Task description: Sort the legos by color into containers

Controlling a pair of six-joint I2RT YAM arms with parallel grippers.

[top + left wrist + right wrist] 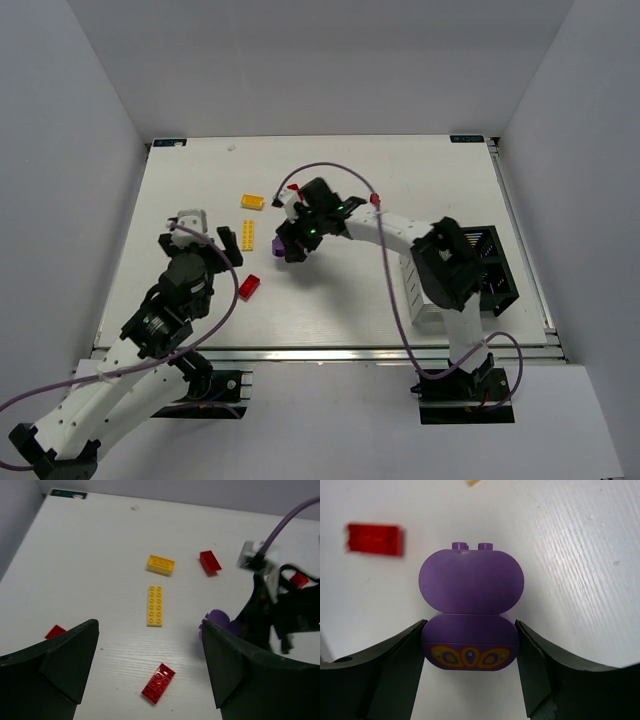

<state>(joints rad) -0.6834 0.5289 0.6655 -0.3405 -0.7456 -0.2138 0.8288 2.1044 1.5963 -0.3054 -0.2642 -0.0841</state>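
Observation:
My right gripper (470,652) is shut on the purple piece (470,587), its fingers pressing both rounded sides; in the top view the purple piece (281,247) is mid-table under that gripper (293,243). My left gripper (150,672) hangs open above a red brick (158,682), touching nothing. Ahead of it lie a long yellow plate (155,606), a yellow brick (160,564) and a second red brick (210,561). The containers (495,268) stand at the right, partly behind the right arm.
Another red brick (55,631) lies at the left, beside my left finger. A purple cable (340,170) loops over the right arm. White walls enclose the table on three sides.

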